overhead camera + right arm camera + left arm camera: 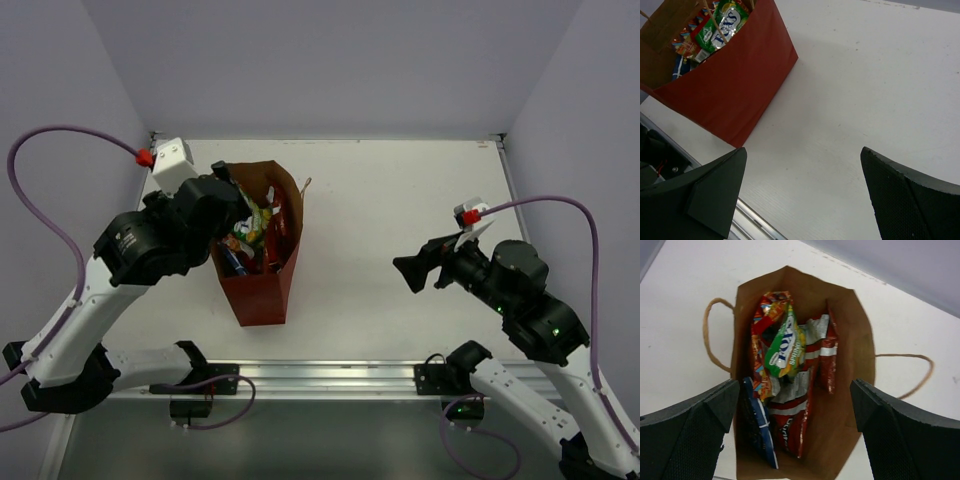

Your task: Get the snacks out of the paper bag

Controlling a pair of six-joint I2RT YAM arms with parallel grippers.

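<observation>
The reddish-brown paper bag stands upright at the table's left middle, mouth up, snacks inside. Looking down into the paper bag, I see a green-white packet on top, a red chip bag below it, a blue packet at the left wall and another red packet at the right. My left gripper hangs open above the bag's mouth, holding nothing. My right gripper is open over bare table, well right of the bag; the green-white packet peeks out.
Thin twisted paper handles fold out on both sides of the bag. An aluminium rail runs along the near table edge. White table surface stretches between the bag and the right arm.
</observation>
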